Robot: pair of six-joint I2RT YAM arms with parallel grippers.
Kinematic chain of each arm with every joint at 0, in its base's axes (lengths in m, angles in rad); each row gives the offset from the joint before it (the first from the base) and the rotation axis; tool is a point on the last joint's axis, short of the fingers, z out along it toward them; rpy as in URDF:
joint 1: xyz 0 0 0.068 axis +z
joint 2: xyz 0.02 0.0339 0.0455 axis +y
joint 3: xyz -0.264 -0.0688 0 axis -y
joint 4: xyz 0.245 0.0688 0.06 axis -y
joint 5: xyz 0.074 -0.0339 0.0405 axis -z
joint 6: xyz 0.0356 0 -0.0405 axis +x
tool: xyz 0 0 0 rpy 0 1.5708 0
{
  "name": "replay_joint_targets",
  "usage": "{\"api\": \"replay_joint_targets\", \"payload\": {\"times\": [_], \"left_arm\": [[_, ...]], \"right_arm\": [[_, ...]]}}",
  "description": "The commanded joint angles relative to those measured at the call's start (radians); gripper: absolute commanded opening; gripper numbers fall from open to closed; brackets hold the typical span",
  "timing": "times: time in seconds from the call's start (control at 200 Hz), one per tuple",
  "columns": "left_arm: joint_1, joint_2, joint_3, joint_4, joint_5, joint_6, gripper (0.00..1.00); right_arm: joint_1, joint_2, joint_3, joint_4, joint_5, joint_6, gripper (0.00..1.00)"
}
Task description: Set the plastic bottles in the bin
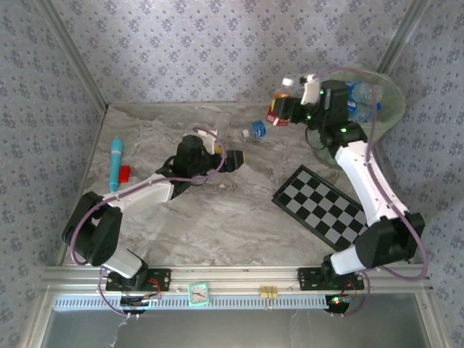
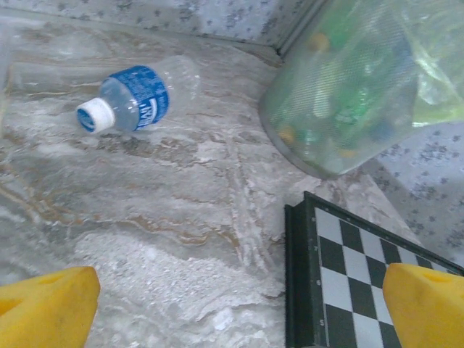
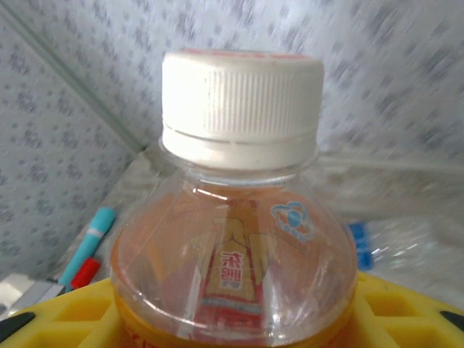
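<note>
My right gripper (image 1: pixel 284 109) is shut on a red-orange labelled plastic bottle (image 1: pixel 275 117) with a white cap, held in the air just left of the bin (image 1: pixel 388 109). In the right wrist view the bottle (image 3: pixel 239 217) stands upright between the yellow fingers (image 3: pixel 406 304). The pale-green bin holds several bottles. A clear bottle with a blue label (image 1: pixel 254 130) lies on the table; in the left wrist view this bottle (image 2: pixel 134 98) is ahead and to the left, and the bin (image 2: pixel 348 87) ahead to the right. My left gripper (image 1: pixel 235 161) (image 2: pixel 239 312) is open and empty, well above the table.
A checkerboard (image 1: pixel 319 206) (image 2: pixel 362 283) lies on the right of the table, close to my left gripper's right finger. A turquoise pen-like tube (image 1: pixel 116 163) (image 3: pixel 90 235) and a small red piece (image 1: pixel 125 172) lie at the left. Patterned walls enclose the table.
</note>
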Motion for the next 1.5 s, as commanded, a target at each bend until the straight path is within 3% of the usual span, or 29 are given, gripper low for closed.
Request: {"api": "replay_joint_targets", "payload": {"times": [0.0,0.26,0.59,1.314,1.394,1.494], "left_arm": [[0.016,-0.033,-0.011,0.008,-0.061,-0.021,1.0],[0.057,-0.016,-0.046,-0.024,-0.151,-0.112,1.0],[0.088,-0.019,-0.088,-0.021,-0.146,-0.159,1.0],[0.091,-0.028,-0.09,-0.037,-0.15,-0.162,1.0],[0.091,-0.03,-0.089,-0.04,-0.152,-0.161,1.0],[0.091,-0.033,-0.089,-0.045,-0.153,-0.156,1.0]], "right_arm": [[-0.047,-0.034,0.081,-0.152,0.105,-0.112,0.54],[-0.181,-0.066,0.143,-0.196,0.23,-0.166,0.54],[-0.303,0.029,0.159,-0.195,0.309,-0.177,0.53],[-0.336,0.282,0.327,-0.358,0.242,-0.17,0.55],[-0.329,0.314,0.361,-0.381,0.231,-0.169,0.58],[-0.312,0.336,0.41,-0.404,0.252,-0.177,0.69]]}}
